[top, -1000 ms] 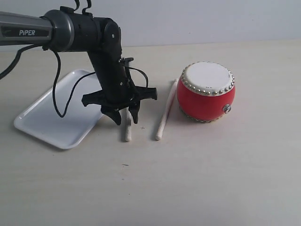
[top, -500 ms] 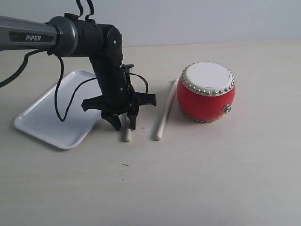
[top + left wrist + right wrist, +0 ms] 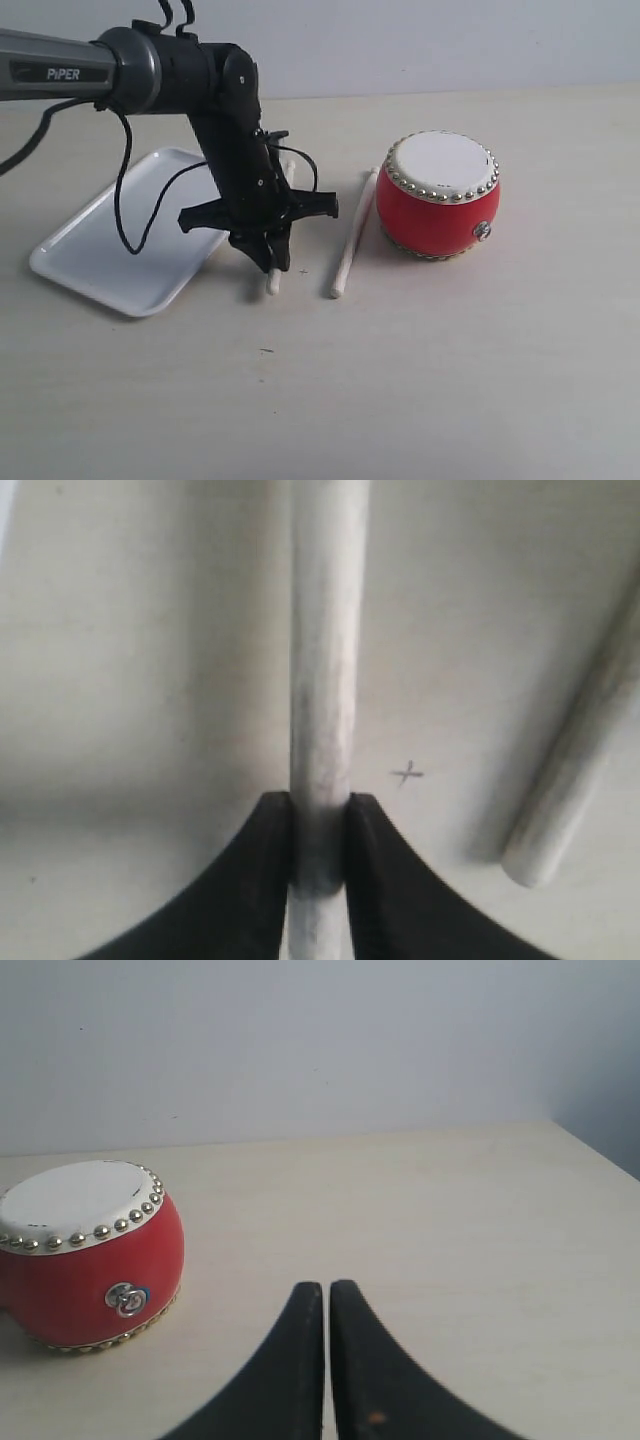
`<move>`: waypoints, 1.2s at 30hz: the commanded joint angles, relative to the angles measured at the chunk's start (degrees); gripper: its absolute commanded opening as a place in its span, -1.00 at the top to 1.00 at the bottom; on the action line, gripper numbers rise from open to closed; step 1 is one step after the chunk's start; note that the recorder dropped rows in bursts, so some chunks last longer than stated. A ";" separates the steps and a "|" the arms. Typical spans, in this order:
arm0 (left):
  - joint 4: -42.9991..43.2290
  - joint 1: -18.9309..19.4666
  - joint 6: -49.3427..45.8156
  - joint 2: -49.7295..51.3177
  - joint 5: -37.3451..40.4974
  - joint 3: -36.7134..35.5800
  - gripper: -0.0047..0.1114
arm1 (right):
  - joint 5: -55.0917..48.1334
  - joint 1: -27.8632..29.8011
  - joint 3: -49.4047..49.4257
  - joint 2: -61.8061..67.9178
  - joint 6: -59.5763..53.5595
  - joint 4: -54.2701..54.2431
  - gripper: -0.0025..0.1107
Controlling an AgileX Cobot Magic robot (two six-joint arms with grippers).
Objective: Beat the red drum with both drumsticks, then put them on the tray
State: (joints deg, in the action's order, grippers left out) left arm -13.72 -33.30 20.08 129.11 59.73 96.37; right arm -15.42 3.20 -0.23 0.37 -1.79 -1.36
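Observation:
The red drum (image 3: 438,196) (image 3: 88,1252) with its white head stands upright on the table, right of centre. Two pale drumsticks lie left of it. One drumstick (image 3: 354,235) (image 3: 575,765) rests beside the drum, free. The other drumstick (image 3: 272,284) (image 3: 325,670) lies next to the white tray (image 3: 100,250), and my left gripper (image 3: 272,264) (image 3: 320,805) is shut on it, both black fingers pressed against its sides down at the table. My right gripper (image 3: 326,1288) is shut with nothing between its fingers, hovering to the drum's side, out of the exterior view.
The tray lies at the left with nothing on it, partly behind my left arm and its cable (image 3: 125,200). A small pencilled cross (image 3: 406,774) marks the table between the two sticks. A pale wall bounds the table's far edge.
My left gripper's jaws have gone from wide open astride the drumstick to shut on it, having dropped slightly towards the table. The drum and the other stick have not moved.

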 commanded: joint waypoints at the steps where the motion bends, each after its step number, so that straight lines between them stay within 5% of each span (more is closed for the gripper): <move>1: 2.39 -0.02 -2.44 -6.08 0.34 0.26 0.92 | 0.27 -0.10 0.23 -0.37 0.00 -0.05 0.91; 10: 2.42 -0.02 -12.52 -21.54 2.92 -1.55 0.92 | 0.27 -0.10 0.23 -0.37 0.00 -0.05 0.91; 27: 0.87 -0.02 -15.82 -49.95 0.78 -30.21 0.92 | 0.27 -0.10 0.23 -0.37 -4.55 4.08 0.91; 36: 0.87 -0.02 -15.34 -57.72 0.38 -38.61 0.92 | 0.27 -0.10 0.23 -0.37 -4.13 2.78 0.91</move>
State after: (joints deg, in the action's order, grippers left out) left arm -12.30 -33.30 4.46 73.46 61.09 59.50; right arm -15.42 3.20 -0.23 0.37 -5.74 1.59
